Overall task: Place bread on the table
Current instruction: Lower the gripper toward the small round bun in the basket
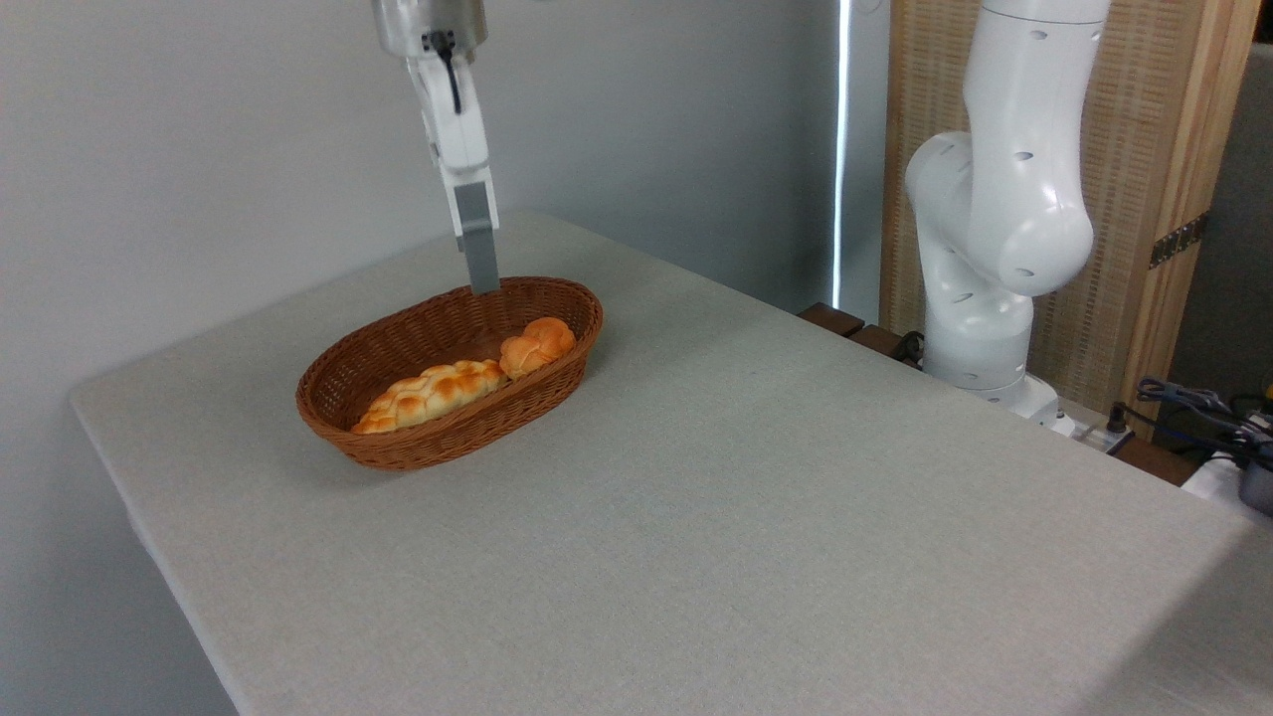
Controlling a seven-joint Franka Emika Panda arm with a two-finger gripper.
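- Bread (537,346): in wicker basket (398,447), right end, touching braided loaf (430,394)
- Gripper (483,278): above basket's far rim, holding nothing; finger gap can't be told, seen edge-on
- Table (746,517): grey cloth surface

One bun (537,346), one loaf (430,394), one basket (338,383)

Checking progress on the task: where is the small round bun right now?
The bun lies inside the wicker basket at its right end, touching the braided loaf, left of centre on the table.
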